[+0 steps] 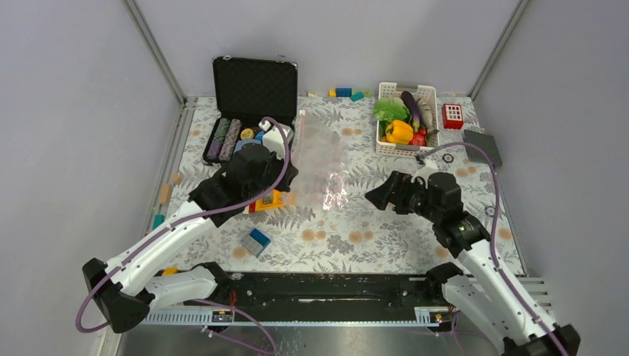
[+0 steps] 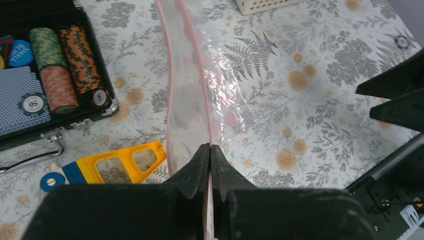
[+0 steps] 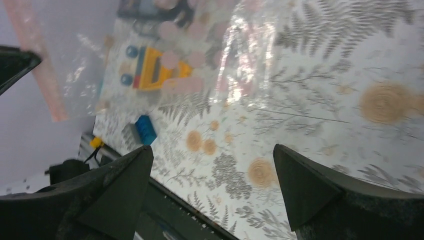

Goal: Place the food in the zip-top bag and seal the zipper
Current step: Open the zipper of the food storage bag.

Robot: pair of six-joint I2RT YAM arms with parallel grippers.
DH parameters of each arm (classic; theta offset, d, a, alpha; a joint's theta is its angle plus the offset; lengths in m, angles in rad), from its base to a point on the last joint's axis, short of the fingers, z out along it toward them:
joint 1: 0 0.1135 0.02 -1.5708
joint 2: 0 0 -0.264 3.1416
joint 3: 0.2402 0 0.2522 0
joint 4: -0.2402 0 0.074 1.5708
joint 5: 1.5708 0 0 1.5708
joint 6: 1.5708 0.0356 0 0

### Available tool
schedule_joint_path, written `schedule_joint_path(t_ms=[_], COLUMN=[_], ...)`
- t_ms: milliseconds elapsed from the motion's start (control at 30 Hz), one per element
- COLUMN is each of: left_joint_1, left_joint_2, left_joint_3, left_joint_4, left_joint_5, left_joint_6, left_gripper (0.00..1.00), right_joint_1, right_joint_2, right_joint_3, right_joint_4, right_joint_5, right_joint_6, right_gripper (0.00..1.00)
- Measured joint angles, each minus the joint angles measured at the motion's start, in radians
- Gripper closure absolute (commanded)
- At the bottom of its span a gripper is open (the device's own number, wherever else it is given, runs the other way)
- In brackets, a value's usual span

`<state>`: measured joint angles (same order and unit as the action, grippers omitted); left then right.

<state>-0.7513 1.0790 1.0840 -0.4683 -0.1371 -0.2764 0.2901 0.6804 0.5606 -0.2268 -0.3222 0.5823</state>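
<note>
A clear zip-top bag (image 1: 319, 159) with a pink zipper strip (image 2: 187, 75) hangs above the floral table at centre. My left gripper (image 1: 285, 174) is shut on the near end of that pink zipper edge (image 2: 210, 150), holding it high above the table. The bag (image 2: 240, 90) holds no food that I can see. The food sits in a white basket (image 1: 429, 93) at the back right: lettuce (image 1: 391, 110), a yellow pepper (image 1: 399, 132) and an eggplant (image 1: 411, 109). My right gripper (image 1: 378, 196) hovers open to the right of the bag (image 3: 240, 50), with nothing between its fingers (image 3: 212, 147).
An open black case (image 1: 254, 89) with poker chips stands at the back left. A yellow toy (image 1: 268, 200) lies under the left arm, and a blue block (image 1: 258, 241) nearer the front. A red block (image 1: 452, 116) and a grey plate (image 1: 482, 146) are beside the basket.
</note>
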Motion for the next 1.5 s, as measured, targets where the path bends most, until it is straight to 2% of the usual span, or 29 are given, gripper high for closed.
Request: schedule_joint_path(t_ms=[200,433,667,867,1033,1133,1233,1300,1400,1433,1467,1500], left_joint_1=[-0.039,-0.114,-0.151,-0.166,-0.175,-0.182,-0.189,-0.194,-0.204,-0.207,-0.21,-0.211], left_joint_2=[-0.031,0.005,0.021,0.03,0.032,0.034,0.038,0.038,0.038,0.038,0.038,0.038], left_joint_3=[-0.055,-0.064,-0.073,-0.074,-0.074,-0.074,-0.074,-0.074,-0.074,-0.074,-0.074,-0.074], left_joint_4=[0.035,0.101,0.131,0.134,0.135,0.138,0.141,0.143,0.152,0.155,0.159,0.162], left_joint_5=[0.062,0.092,0.092,0.089,0.088,0.087,0.085,0.085,0.085,0.086,0.087,0.089], left_joint_6=[-0.006,-0.04,-0.055,-0.057,-0.057,-0.058,-0.058,-0.058,-0.061,-0.061,-0.063,-0.065], left_gripper=[1.0,1.0,1.0,1.0,1.0,1.0,1.0,1.0,1.0,1.0,0.93,0.66], right_joint_1=[0.28,0.441,0.536,0.556,0.571,0.575,0.583,0.588,0.591,0.592,0.592,0.593], right_joint_2=[0.098,0.301,0.526,0.632,0.698,0.723,0.736,0.745,0.763,0.77,0.776,0.779], right_joint_3=[0.141,0.385,0.62,0.687,0.739,0.763,0.778,0.789,0.802,0.803,0.803,0.803], right_joint_4=[0.023,0.016,-0.06,-0.129,-0.214,-0.26,-0.307,-0.328,-0.34,-0.341,-0.341,-0.34], right_joint_5=[0.13,0.367,0.554,0.615,0.681,0.718,0.757,0.777,0.785,0.784,0.783,0.781], right_joint_6=[0.038,0.064,0.024,0.006,-0.002,0.001,0.011,0.019,0.026,0.032,0.034,0.035], right_gripper=[0.02,0.02,0.05,0.08,0.16,0.25,0.4,0.6,0.97,1.0,1.0,1.0])
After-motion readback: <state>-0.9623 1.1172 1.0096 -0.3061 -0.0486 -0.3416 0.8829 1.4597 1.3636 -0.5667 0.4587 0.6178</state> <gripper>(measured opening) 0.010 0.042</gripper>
